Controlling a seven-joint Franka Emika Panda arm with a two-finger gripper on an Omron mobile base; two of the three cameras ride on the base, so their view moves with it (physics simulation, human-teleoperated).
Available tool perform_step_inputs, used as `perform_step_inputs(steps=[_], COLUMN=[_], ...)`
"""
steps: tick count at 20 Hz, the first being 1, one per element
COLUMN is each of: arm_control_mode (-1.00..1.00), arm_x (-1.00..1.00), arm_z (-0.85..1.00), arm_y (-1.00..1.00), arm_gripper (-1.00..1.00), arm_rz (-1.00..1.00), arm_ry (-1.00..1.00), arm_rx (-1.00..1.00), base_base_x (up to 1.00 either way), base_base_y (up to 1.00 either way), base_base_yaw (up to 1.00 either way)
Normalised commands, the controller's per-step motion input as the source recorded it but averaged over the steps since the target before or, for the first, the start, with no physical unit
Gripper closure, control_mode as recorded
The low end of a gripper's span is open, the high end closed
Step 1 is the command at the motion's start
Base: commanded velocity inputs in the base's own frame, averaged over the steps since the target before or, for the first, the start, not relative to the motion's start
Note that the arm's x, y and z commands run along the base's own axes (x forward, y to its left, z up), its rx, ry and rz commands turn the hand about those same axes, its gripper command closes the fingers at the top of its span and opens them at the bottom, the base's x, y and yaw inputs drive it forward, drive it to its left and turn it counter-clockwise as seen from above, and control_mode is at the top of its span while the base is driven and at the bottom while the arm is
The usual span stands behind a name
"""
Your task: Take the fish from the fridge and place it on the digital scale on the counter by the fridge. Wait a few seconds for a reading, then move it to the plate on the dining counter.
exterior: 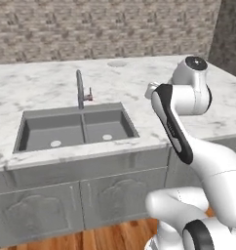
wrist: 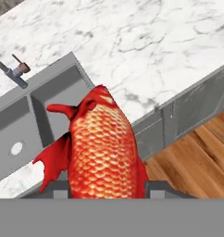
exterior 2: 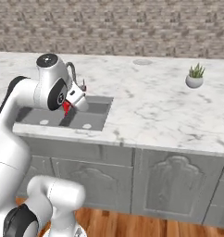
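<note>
My gripper is shut on the red-orange fish, which stands up between the two fingertips. In the right base view the fish hangs under my gripper above the middle of the sink. The light grey plate lies flat at the far side of the dining counter, well beyond the hand; it is the plate in the right base view too. The fridge and the digital scale are out of view.
A double grey sink with a tap is set into the counter, left of the hand. A small potted plant stands at the far right. Bare marble stretches between sink and plant. Wood floor lies below.
</note>
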Motion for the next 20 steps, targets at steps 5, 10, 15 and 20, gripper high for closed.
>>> perform_step_inputs(steps=[5, 10, 15, 20], arm_control_mode=[1.0, 1.0, 1.0, 1.0], arm_x=[0.0, 0.0, 0.0, 0.0], arm_z=[0.0, 0.0, 0.0, 0.0], arm_y=[0.0, 0.0, 0.0, 0.0], arm_gripper=[1.0, 1.0, 1.0, 1.0], arm_rz=[0.0, 0.0, 0.0, 0.0], arm_ry=[0.0, 0.0, 0.0, 0.0], arm_rx=[0.0, 0.0, 0.0, 0.0], base_base_x=[0.0, 0.0, 0.0, 0.15], base_base_y=[-1.0, -1.0, -1.0, -1.0], base_base_yaw=[-0.15, -0.26, -0.29, -0.26])
